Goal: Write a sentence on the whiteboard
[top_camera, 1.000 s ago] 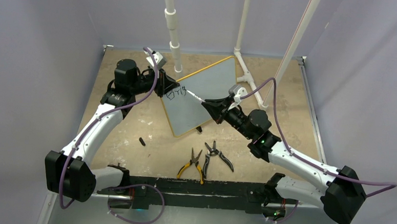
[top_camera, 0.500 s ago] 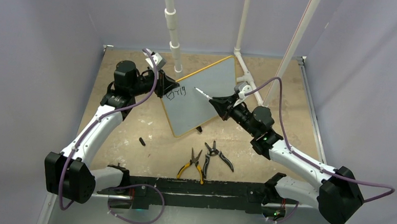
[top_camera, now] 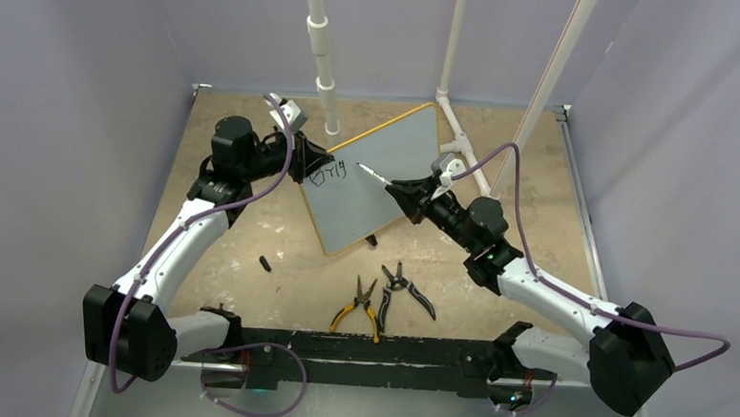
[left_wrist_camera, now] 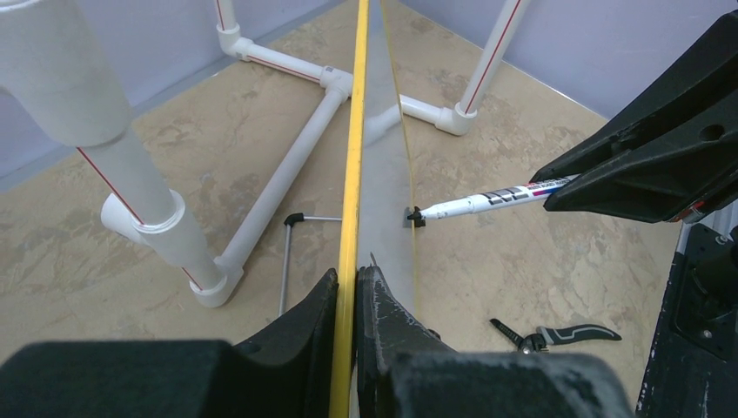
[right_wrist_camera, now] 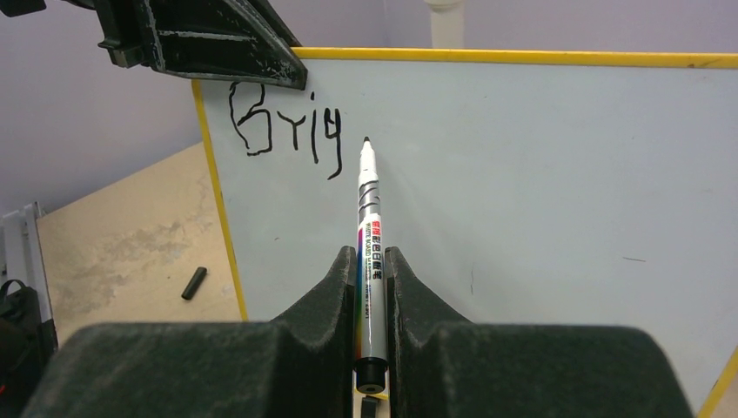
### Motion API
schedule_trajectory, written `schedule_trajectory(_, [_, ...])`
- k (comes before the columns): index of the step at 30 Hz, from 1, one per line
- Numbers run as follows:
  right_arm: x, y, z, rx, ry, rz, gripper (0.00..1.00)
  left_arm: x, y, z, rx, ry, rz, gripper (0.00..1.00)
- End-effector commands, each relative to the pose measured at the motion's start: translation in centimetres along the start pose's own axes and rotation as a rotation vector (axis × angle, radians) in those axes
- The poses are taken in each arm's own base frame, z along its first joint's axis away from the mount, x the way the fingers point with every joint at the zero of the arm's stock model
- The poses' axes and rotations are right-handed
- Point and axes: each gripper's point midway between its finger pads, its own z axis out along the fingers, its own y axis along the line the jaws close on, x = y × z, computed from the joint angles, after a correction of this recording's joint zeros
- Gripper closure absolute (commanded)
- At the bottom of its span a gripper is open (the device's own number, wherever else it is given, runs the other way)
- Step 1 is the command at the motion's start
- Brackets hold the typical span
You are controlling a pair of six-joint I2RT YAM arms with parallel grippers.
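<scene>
On your tan tabletop (top_camera: 247,288), left gripper (left_wrist_camera: 348,283) clamps the yellow-rimmed whiteboard (top_camera: 388,162), right gripper (right_wrist_camera: 372,261) pinches a white marker (right_wrist_camera: 369,200); black handwritten sentence (right_wrist_camera: 283,131) barely begun: "Brig".

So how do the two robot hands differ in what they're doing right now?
The left hand pinches the yellow rim of the whiteboard; the right hand grips a marker. The left hand sits at the board's corner, beside the writing; the right hand is off the board's face, with only the marker pointing at it. Both are black, two-fingered and shut on something.
</scene>
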Motion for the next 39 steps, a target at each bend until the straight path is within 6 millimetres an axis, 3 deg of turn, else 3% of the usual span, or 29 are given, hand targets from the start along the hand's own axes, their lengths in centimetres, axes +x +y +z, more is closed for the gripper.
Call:
schedule_trajectory(1, [-2.6, 0.0, 0.7, -0.007, -0.075, -0.041, 1.00, 0.7, 1.4, 0.0, -0.067, -0.001, 0.010, 1.00])
schedule_trajectory(25, [-4.2, 1.4, 3.3, -0.066, -0.113, -0.056, 1.00, 0.7, 1.4, -0.1, -0.071, 0.001, 0.013, 1.00])
schedule_trajectory(32, [-3.6, 1.0, 3.6, -0.046, -0.095, -0.049, 1.00, 0.7, 1.4, -0.1, -0.068, 0.001, 0.011, 1.00])
schedule_trajectory(39, [-1.7, 0.6, 3.0, -0.013, -0.037, -0.029, 1.00, 0.6, 1.3, -0.1, -0.068, -0.002, 0.014, 1.00])
